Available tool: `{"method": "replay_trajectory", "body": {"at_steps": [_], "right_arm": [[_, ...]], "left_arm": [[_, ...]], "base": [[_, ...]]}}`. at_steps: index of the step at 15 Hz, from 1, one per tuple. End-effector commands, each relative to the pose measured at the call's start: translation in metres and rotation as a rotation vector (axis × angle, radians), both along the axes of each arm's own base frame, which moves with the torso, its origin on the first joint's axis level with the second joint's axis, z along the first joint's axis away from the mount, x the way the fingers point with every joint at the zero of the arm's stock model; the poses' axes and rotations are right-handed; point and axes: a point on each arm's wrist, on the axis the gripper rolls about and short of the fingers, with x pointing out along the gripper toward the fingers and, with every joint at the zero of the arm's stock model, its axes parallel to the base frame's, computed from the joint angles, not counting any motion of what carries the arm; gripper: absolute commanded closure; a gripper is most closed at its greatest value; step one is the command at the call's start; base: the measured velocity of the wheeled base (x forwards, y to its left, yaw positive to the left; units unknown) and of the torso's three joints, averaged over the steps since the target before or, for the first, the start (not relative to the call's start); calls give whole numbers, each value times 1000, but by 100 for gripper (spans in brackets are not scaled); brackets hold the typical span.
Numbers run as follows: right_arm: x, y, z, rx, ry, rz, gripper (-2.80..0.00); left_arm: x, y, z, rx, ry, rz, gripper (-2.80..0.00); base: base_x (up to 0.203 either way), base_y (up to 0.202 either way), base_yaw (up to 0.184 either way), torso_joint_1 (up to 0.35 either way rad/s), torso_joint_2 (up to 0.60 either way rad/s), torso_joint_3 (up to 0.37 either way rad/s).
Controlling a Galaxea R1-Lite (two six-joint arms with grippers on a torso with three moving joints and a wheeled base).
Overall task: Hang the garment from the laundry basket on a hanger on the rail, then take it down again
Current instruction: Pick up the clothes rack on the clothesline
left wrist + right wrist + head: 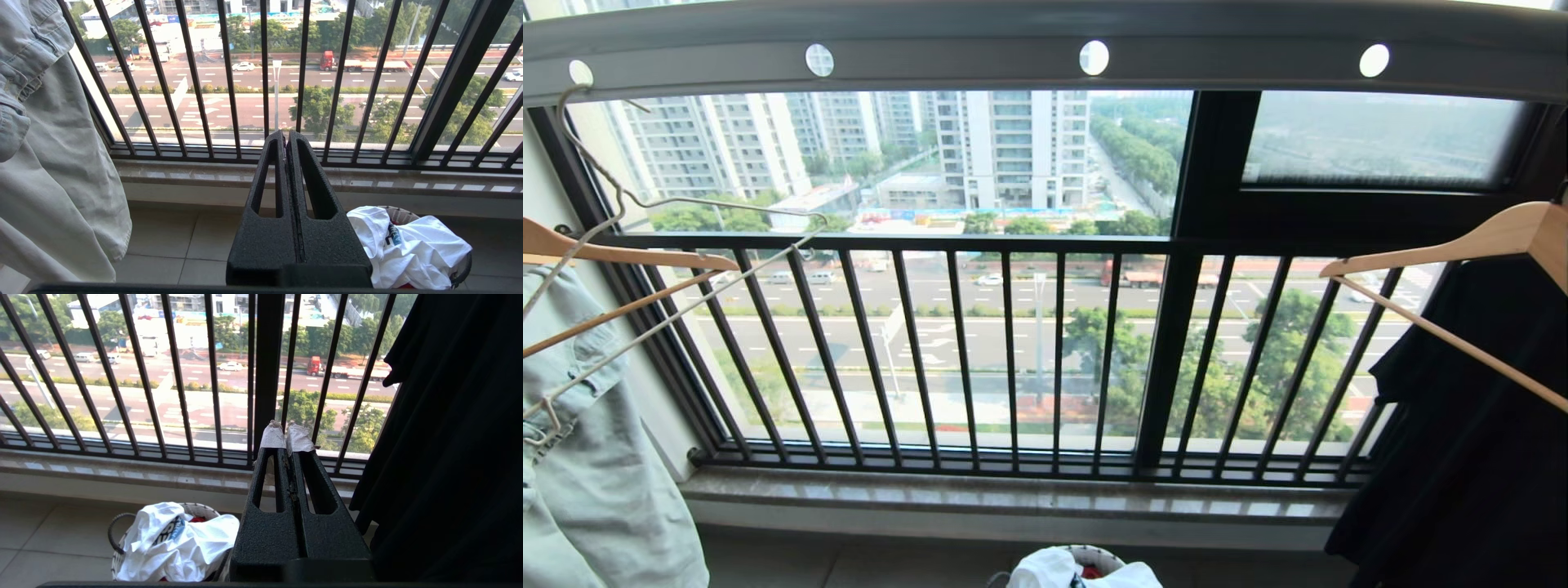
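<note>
Shirt (pixel 175 543) crumpled in basket (pixel 116 539) on the floor below the rail (pixel 1045 49), wire hanger (pixel 645 245) hooked there ready; left tool (pixel 286 136) and right tool (pixel 286 435) both closed, empty, nothing started.

Head looks at the window railing (pixel 1013 359); both wrists share it, lower.

A: Obstacles beside the left gripper (pixel 287 136)?
B: Pale denim garment (pixel 53 163), hung close on its outer side; tiled floor (pixel 171 241) ahead is left open.
A: Beside the right gripper (pixel 286 437)?
B: Black garment (pixel 449 457), hung close outside. Between both, the laundry basket (pixel 118 535) is found below, window railing (pixel 1005 351) beyond.
</note>
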Motion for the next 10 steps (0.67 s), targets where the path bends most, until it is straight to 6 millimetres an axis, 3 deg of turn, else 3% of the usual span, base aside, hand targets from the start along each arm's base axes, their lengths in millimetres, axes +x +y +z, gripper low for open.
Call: {"method": "replay_trajectory", "body": {"at_steps": [1, 5, 10], "right_arm": [[0, 0, 0, 0, -1, 1, 0], [0, 0, 0, 0, 2, 1, 0], [0, 0, 0, 0, 1, 1, 0]], "left_arm": [[0, 0, 0, -1, 0, 1, 0], [-1, 0, 5, -3, -29, 3, 0], [1, 0, 49, -11, -54, 11, 0]], "base": [[0, 0, 0, 0, 0, 0], [0, 0, 0, 0, 0, 0], [0, 0, 0, 0, 0, 0]]}}
